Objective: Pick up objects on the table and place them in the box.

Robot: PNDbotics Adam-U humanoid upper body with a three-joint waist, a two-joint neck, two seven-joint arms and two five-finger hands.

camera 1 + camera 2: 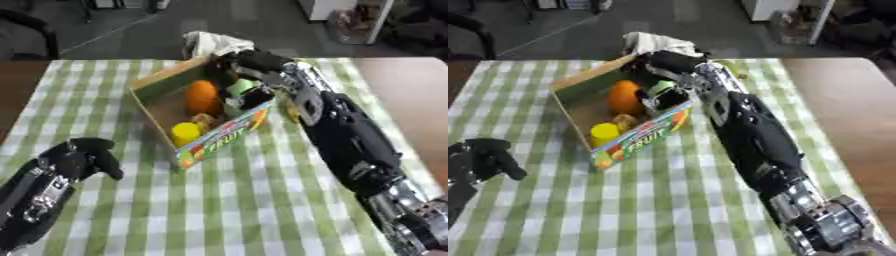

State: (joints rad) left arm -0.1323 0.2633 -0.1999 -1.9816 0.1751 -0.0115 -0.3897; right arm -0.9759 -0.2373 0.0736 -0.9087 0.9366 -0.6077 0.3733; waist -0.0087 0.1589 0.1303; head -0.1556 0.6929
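Left hand (74,160) nearest, low at left edge over green-checked tablecloth (254,200), fingers curled, holding nothing. Right arm stretches from lower right up across table to box (157,82). Right hand (249,67) inside box at far corner, fingers curled round pale green object (241,86). Box is open cardboard with printed fruit panel on near side, standing mid-table. Inside: orange (201,96) near middle, yellow round object (185,133) at near end, small brownish item (206,120) between them. White cloth (210,42) just behind box.
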